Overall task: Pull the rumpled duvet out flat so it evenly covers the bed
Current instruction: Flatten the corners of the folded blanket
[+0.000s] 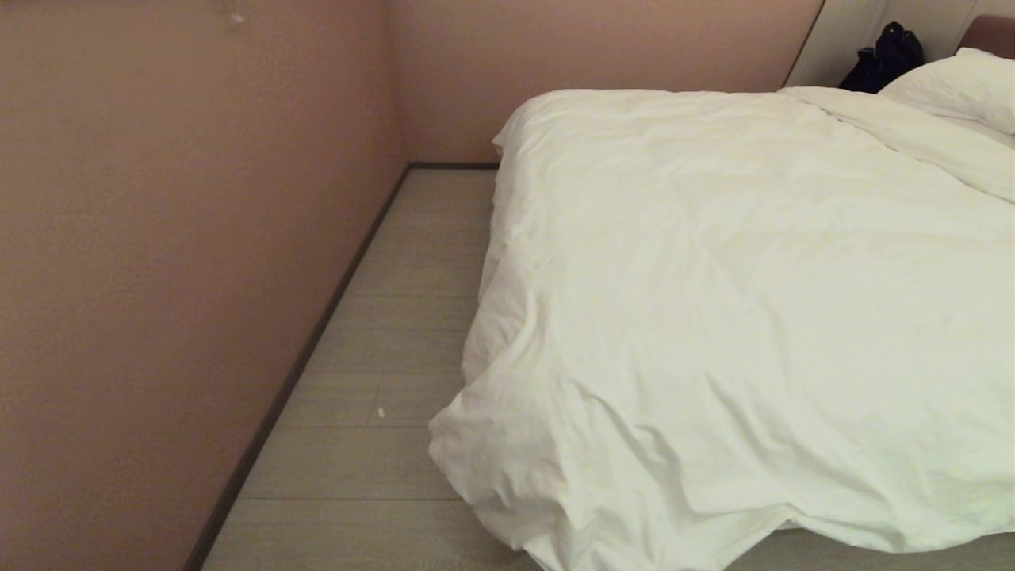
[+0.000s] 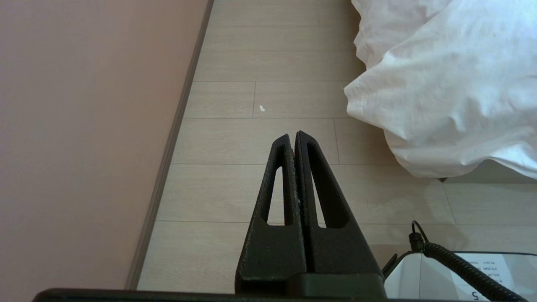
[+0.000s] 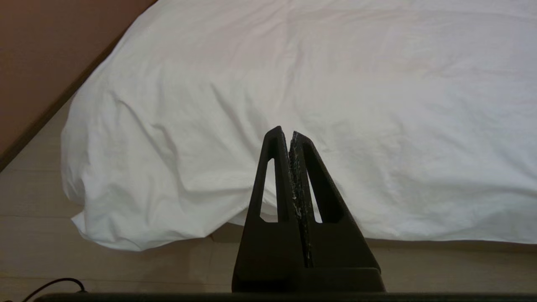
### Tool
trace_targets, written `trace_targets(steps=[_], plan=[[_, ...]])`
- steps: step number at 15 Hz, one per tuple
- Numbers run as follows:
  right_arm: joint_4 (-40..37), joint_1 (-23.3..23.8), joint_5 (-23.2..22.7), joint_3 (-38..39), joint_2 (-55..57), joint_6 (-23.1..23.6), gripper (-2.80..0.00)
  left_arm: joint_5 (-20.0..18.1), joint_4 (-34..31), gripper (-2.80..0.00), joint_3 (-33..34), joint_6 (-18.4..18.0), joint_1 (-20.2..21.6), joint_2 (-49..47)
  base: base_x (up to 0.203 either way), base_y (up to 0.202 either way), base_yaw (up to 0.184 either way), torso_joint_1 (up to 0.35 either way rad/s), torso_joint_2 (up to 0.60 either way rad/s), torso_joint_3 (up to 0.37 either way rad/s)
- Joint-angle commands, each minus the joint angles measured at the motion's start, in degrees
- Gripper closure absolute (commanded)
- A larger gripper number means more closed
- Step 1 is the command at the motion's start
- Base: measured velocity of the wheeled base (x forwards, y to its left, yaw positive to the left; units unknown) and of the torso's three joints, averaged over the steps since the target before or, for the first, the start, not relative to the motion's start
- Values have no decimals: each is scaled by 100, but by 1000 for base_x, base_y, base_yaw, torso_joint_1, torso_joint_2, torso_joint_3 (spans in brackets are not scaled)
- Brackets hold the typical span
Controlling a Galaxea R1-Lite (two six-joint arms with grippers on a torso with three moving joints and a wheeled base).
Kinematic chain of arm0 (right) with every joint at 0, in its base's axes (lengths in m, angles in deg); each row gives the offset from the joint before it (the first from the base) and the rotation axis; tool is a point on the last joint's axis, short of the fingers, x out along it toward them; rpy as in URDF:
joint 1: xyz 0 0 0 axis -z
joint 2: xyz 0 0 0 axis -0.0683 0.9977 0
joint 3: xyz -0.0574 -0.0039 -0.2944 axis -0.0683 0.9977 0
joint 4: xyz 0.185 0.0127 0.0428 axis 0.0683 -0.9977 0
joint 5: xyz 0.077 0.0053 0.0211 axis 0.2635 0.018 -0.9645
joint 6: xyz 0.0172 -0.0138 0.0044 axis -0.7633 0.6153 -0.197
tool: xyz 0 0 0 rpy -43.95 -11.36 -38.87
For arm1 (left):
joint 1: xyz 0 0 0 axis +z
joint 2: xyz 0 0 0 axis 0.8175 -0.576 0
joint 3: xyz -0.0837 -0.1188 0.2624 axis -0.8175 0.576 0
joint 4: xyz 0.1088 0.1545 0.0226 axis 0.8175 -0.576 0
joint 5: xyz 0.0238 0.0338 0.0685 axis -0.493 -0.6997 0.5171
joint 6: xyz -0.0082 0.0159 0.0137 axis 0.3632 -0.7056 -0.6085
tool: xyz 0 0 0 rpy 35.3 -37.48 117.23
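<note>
Right gripper [image 3: 290, 135] pressed closed, empty; duvet [image 3: 293, 84] just ahead, draped over bed edge; soft, bulky, likely heavy; pinch drooping corner; left gripper [image 2: 293, 136] closed over floor [image 2: 260, 142].

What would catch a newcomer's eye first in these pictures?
The big white duvet fills the right of the head view, creased, its near corner hanging to the wood floor beside the pink wall. A pillow and a dark bag sit at the far right. The left hand is shut over bare floor; the right hand is shut, pointing at the duvet's edge.
</note>
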Motion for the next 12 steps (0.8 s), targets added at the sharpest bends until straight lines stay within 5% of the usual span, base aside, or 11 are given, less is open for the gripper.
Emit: trace_targets(steps=[1,6,12], plan=[[-222,-7,-17,-461,862,-22,0,-2,-7,0,-2,-1,5,2,0,0,0,0,0,0],[568,-23,-47,-755,3926,-683,0,-2,-7,0,0,-1,5,2,0,0,0,0,0,0],[2712,-20,-139,-831,7866,-1054,0,-2,-7,0,-2,-1,5,2,0,0,0,0,0,0]])
